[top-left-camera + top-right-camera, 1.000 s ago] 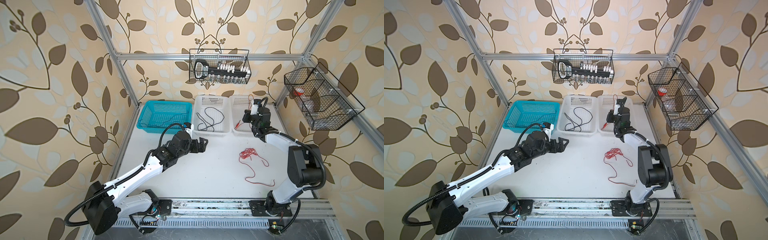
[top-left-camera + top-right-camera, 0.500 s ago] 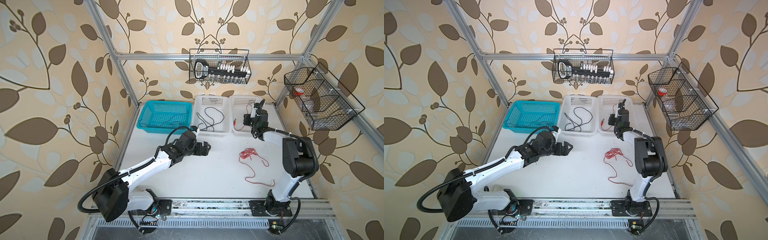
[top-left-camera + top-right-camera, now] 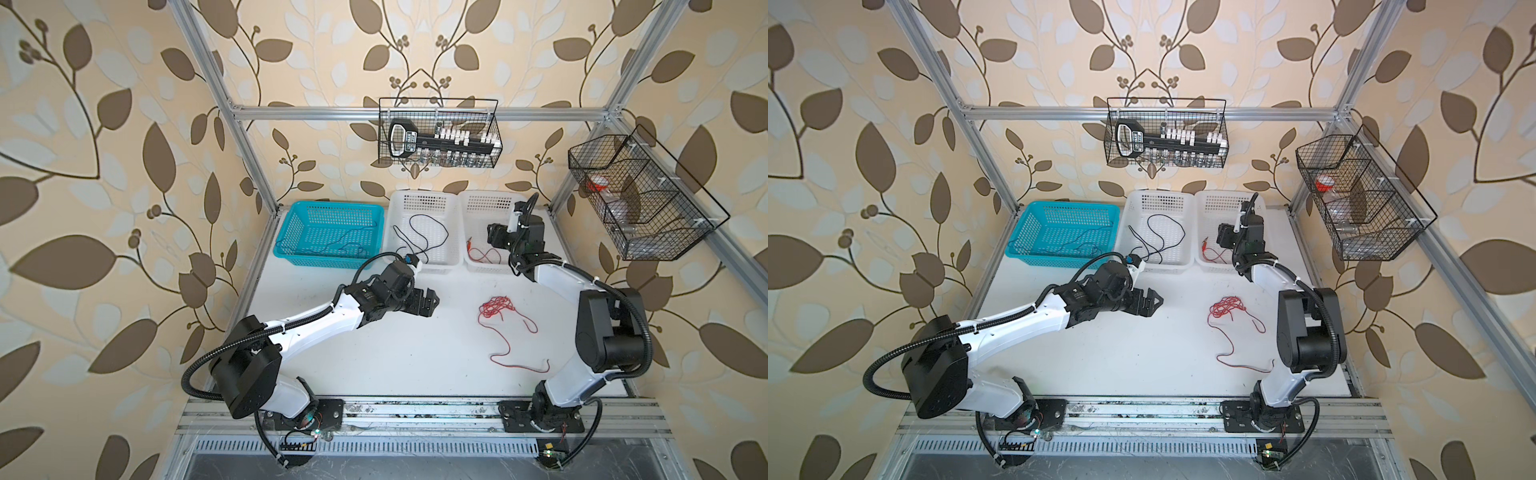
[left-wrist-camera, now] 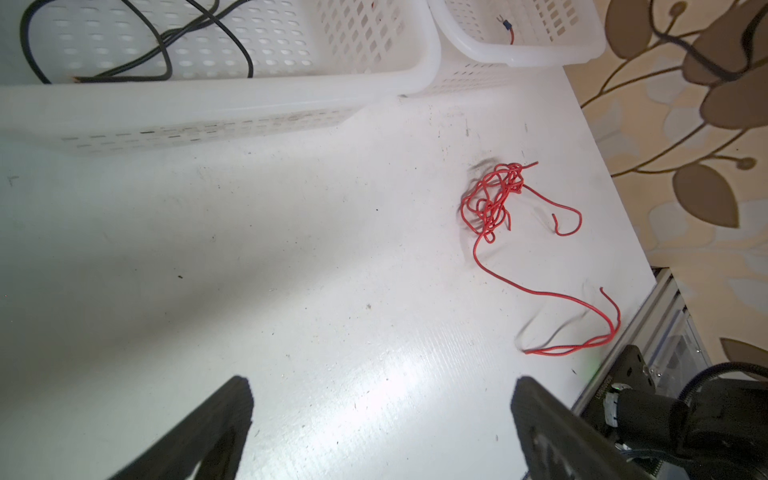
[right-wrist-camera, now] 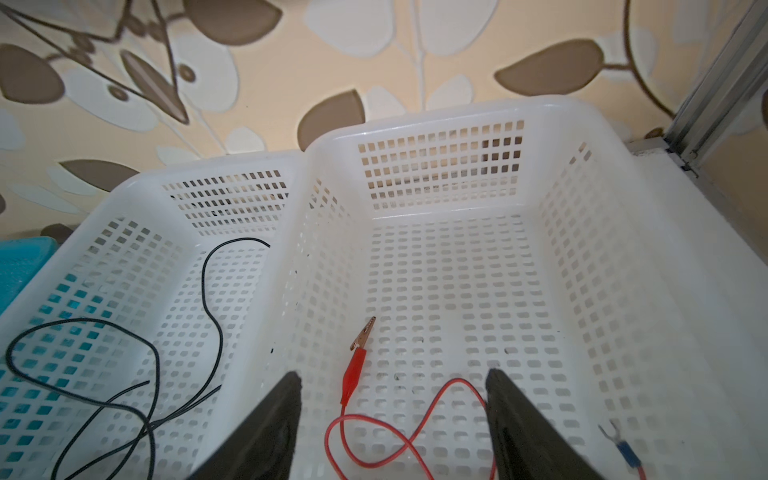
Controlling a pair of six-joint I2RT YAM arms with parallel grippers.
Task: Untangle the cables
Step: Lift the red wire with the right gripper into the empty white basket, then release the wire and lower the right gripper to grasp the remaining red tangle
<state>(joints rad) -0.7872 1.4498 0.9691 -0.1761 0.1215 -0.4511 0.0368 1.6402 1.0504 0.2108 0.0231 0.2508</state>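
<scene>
A tangled red cable (image 3: 496, 307) (image 3: 1227, 309) (image 4: 494, 199) lies on the white table, one end trailing toward the front edge. My left gripper (image 3: 432, 305) (image 4: 382, 386) is open and empty over bare table, to the left of that tangle. My right gripper (image 3: 494, 237) (image 5: 392, 378) hangs open over the right white basket (image 5: 415, 120). A red cable with a clip end (image 5: 353, 374) lies loose on that basket's floor below the fingers. A black cable (image 3: 419, 237) (image 5: 145, 374) lies in the middle white basket (image 3: 422, 195). A thin dark cable (image 3: 332, 245) lies in the teal basket (image 3: 328, 208).
The three baskets stand in a row along the back of the table. A black wire rack (image 3: 438, 137) hangs on the back rail and another (image 3: 640, 199) on the right wall. The aluminium rail (image 3: 415, 409) with both arm bases runs along the front.
My right gripper has gone from shut to open over the right white basket, and the red clip cable now lies free in it. My left gripper has moved right, toward the table's middle.
</scene>
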